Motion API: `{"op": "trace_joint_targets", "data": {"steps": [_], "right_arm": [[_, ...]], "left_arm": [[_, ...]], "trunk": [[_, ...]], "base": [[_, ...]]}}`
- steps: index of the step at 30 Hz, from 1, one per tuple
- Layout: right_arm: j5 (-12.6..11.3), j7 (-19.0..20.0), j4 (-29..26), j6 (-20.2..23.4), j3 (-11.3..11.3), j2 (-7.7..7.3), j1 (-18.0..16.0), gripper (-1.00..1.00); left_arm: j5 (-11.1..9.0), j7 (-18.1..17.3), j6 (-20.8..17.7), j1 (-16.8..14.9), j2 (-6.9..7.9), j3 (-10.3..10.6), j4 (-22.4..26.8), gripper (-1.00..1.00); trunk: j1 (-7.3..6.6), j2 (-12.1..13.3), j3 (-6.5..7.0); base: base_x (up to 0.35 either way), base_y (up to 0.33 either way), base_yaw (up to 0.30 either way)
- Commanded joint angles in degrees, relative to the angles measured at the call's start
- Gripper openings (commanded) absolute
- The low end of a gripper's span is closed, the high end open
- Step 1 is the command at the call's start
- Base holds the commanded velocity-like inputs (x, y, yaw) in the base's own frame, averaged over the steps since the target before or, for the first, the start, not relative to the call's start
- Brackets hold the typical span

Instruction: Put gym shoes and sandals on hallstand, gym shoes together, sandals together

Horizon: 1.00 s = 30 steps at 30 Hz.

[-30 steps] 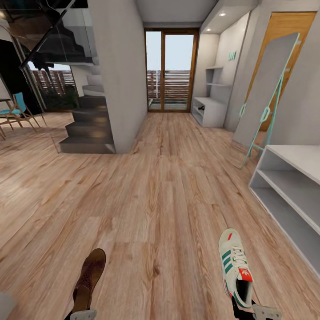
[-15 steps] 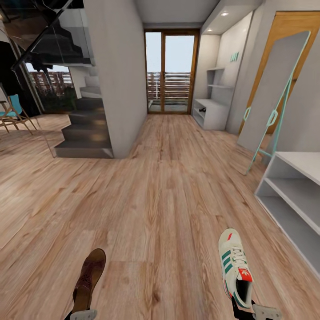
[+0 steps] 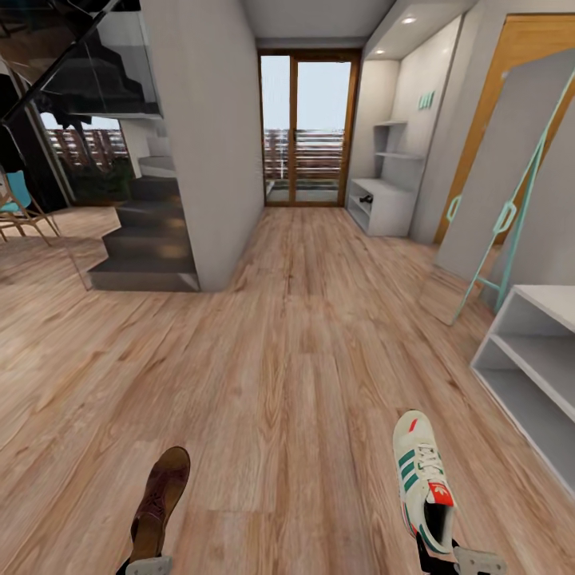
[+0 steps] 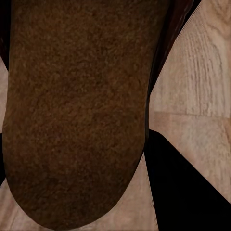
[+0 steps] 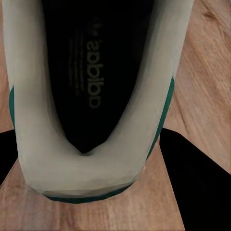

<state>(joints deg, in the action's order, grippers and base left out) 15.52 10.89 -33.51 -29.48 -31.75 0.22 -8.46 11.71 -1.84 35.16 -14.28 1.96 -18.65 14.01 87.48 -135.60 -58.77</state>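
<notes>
A dark-brown sandal [image 3: 161, 503] is carried at the left, toe pointing forward, above the wood-plank corridor floor [image 3: 271, 351]. An off-white gym shoe [image 3: 423, 487] — green stripes, red heel tab — is carried at the right. The pale-grey hallstand [image 3: 533, 375] stands at the right, its shelves bare.

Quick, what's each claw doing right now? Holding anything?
Left claw: closed on a brown sandal.
Right claw: closed on a sneaker.
</notes>
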Motion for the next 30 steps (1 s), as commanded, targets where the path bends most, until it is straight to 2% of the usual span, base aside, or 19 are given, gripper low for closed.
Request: {"op": "trace_joint_targets", "data": {"steps": [1,11,30], "right_arm": [[0.20,0.47,0.02,-0.22,-0.42,0.05,-0.07,-1.00],[0.13,0.45,0.02,-0.22,-0.42,0.03,-0.07,-1.00],[0.20,0.45,0.02,-0.22,-0.42,0.03,-0.07,-1.00]], "left_arm": [[0.60,-0.19,0.17,-0.05,-0.02,-0.51,-0.04,-1.00],[0.60,-0.19,0.19,-0.05,-0.02,-0.51,-0.04,-1.00],[0.60,-0.19,0.19,-0.05,-0.02,-0.51,-0.04,-1.00]], "trunk": [[0.02,-0.02,-0.04],[0.02,-0.02,0.53],[0.02,-0.02,0.60]], "base": [[0.339,0.000,0.000],[0.339,0.000,0.000],[0.339,0.000,0.000]]}}
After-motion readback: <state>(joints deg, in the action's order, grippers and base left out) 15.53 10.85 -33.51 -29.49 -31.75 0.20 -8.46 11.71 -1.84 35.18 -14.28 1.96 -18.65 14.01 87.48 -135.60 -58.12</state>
